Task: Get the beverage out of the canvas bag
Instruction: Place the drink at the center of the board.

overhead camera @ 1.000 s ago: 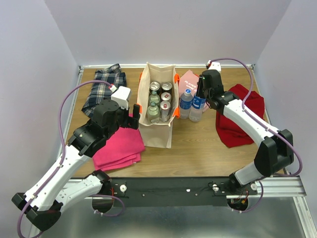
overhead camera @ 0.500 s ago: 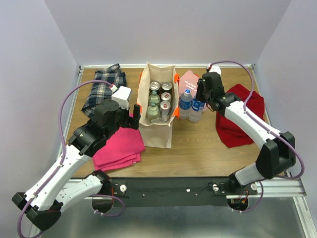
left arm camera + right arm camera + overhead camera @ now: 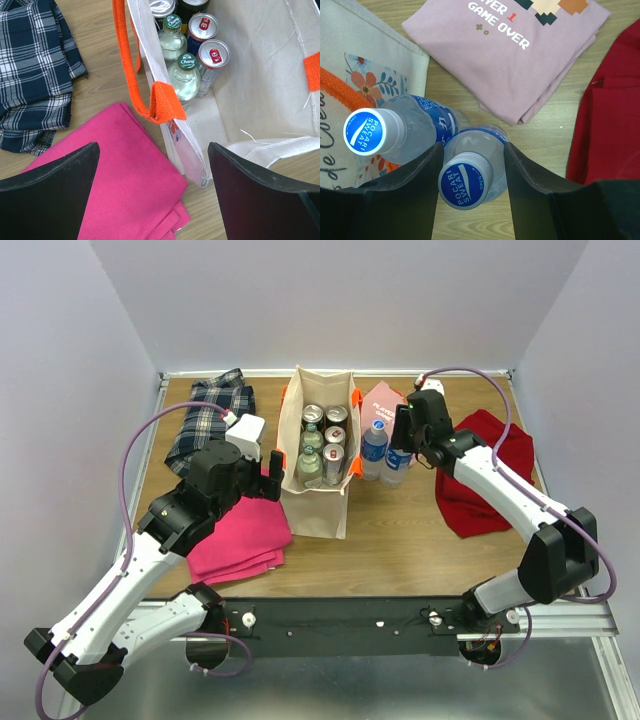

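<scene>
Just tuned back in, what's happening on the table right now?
The right gripper has its jaws around a Pocari Sweat bottle standing on the table right of the canvas bag, beside a second bottle; whether they press on it I cannot tell. The left gripper hovers open over the bag's near left corner and the pink cloth. Cans and green-capped bottles sit in the bag.

Wooden table [image 3: 400, 530]: canvas bag [image 3: 318, 510], bottles [image 3: 374, 450], cloths [image 3: 240, 535]
</scene>
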### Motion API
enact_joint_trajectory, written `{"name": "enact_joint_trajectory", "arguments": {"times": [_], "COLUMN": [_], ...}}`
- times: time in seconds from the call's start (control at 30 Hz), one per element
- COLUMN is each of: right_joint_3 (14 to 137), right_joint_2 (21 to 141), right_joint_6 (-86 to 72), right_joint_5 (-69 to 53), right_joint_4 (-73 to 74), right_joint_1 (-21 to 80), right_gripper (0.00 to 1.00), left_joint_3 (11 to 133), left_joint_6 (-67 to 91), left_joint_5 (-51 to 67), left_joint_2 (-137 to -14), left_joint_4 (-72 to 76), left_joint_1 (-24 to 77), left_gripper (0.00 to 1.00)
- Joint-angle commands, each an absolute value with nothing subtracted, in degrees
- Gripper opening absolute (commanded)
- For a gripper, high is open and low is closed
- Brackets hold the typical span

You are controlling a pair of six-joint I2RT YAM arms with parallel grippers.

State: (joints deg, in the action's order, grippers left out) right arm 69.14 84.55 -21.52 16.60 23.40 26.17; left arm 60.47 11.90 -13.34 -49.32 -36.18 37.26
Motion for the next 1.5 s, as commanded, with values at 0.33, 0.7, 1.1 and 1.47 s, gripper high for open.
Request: {"name": "enact_joint_trajectory", "arguments": {"times": [0.33,0.7,1.1,1.47], "right_joint_3": [68.38,69.52,72.33,72.69], "right_joint_2": [84.29,82.80,80.33,83.32], "right_joint_6": [-20.57,-21.18,-21.45,-20.39], "right_joint_5": [11.87,13.44,11.78,10.02], "right_joint_4": [32.96,32.08,29.00,31.99], "right_joint_1": [26.54,26.54,26.54,26.54], "right_gripper": [0.81,0.82,0.85,0.87], "left_joint_3": [60.47,60.38,60.38,60.64], "left_joint_6": [11.78,11.87,11.87,11.69], "left_joint_5": [-12.39,-12.48,-12.48,-12.39], "left_joint_2": [-49.22,-48.87,-49.04,-49.66], "left_joint_4": [-35.51,-35.51,-35.51,-35.42], "left_joint_1": [37.44,37.53,37.44,37.44], "left_gripper": [0.99,0.99,0.99,0.99]}}
